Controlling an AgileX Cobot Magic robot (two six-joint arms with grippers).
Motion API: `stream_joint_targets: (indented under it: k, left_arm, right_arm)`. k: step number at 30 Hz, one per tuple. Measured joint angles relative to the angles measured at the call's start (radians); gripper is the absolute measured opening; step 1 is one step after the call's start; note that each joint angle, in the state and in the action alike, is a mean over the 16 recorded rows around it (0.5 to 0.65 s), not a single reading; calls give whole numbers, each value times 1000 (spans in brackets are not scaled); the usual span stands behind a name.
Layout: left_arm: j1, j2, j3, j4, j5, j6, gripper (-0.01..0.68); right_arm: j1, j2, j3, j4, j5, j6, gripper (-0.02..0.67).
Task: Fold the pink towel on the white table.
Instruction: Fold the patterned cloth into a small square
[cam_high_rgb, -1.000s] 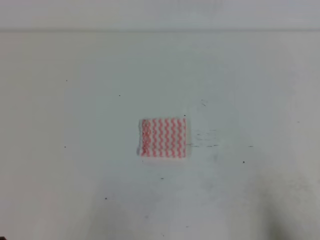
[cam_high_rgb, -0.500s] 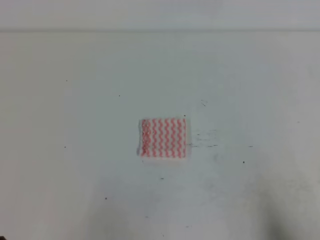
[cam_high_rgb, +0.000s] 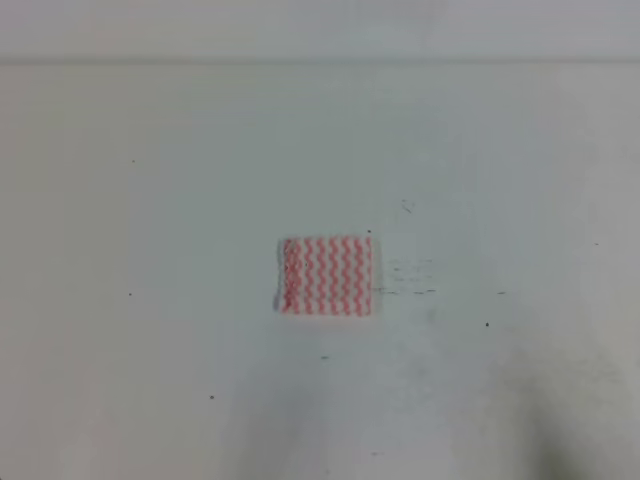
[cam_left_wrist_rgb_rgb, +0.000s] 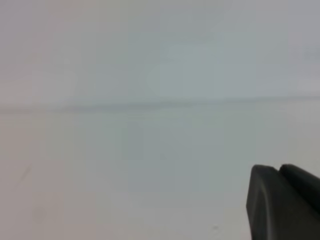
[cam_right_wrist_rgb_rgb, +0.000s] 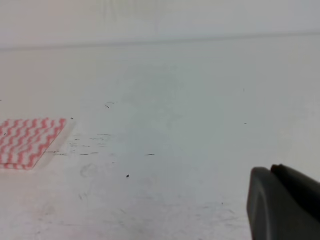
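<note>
The pink towel (cam_high_rgb: 327, 276) lies flat in the middle of the white table (cam_high_rgb: 150, 350) as a small, near-square folded pack with wavy pink and white stripes. Its right end also shows at the left edge of the right wrist view (cam_right_wrist_rgb_rgb: 27, 141). Neither gripper appears in the exterior high view. In the left wrist view only a dark finger (cam_left_wrist_rgb_rgb: 280, 202) shows at the lower right, over bare table. The right wrist view shows a similar dark finger (cam_right_wrist_rgb_rgb: 282, 205) at the lower right, well to the right of the towel. Nothing is held in sight.
Small dark specks and faint scuff marks (cam_high_rgb: 410, 290) lie just right of the towel. The table's far edge (cam_high_rgb: 320, 62) runs across the top of the exterior high view. Faint shadows fall on the near edge.
</note>
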Motion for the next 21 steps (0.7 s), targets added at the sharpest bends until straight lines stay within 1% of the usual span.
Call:
stream_joint_targets:
  k: [6, 9, 11, 13, 21]
  left_arm:
    - [129, -91, 0, 551, 192, -510, -4]
    - [180, -132, 3, 741, 270, -704, -4]
    - [203, -155, 5, 808, 313, -780, -4]
    - [220, -175, 8, 840, 351, -819, -4]
    - [237, -204, 16, 864, 441, -837, -4]
  right_arm:
    - [0, -4, 4, 0, -3, 0, -18]
    - [0, -5, 5, 0, -4, 0, -18]
    - [0, -6, 7, 0, -5, 0, -18]
    - [0, -6, 7, 0, -5, 0, -18]
    - [0, -4, 5, 1, -5, 0, -18]
